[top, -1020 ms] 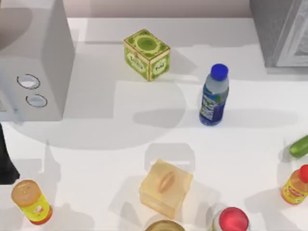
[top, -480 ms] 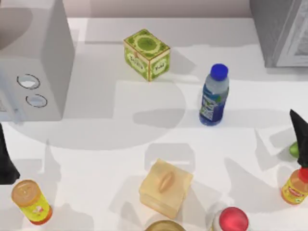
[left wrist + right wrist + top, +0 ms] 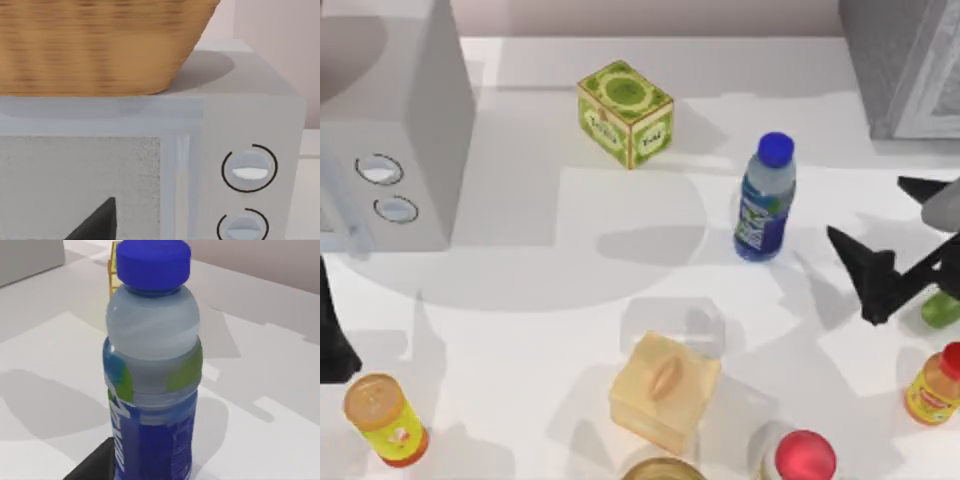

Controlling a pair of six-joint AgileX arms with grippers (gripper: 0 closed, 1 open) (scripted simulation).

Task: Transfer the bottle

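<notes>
Within the last second our right gripper (image 3: 868, 250) came in from the table's right edge, where at first nothing of it showed, and by this moment it hung near the bottle (image 3: 764, 199), to its right and not yet touching. Its two dark fingers stood spread wide, empty, with the gap turned toward the bottle. We judged this the approach before a grasp; nothing of the transfer itself had begun.

The bottle stood upright right of the table's centre, blue cap (image 3: 153, 263) on, its place unchanged over that second. In the right wrist view it loomed close and centred (a good sign for alignment), with one dark fingertip (image 3: 95, 466) low beside its label.

Our left arm (image 3: 334, 335) stayed parked at the table's left edge; whether its fingers were spread or closed we could not tell.

The white table (image 3: 540, 330) was crowded: a green tea box (image 3: 625, 113) toward the back, a tan soap-like block (image 3: 663, 390) in front, a yellow tan-lidded bottle (image 3: 385, 420) at front left, a small red-capped orange bottle (image 3: 934, 386) and a green object (image 3: 942, 309) at the right. A microwave (image 3: 390, 130) sat at back left with a wicker basket (image 3: 95, 45) on top.
</notes>
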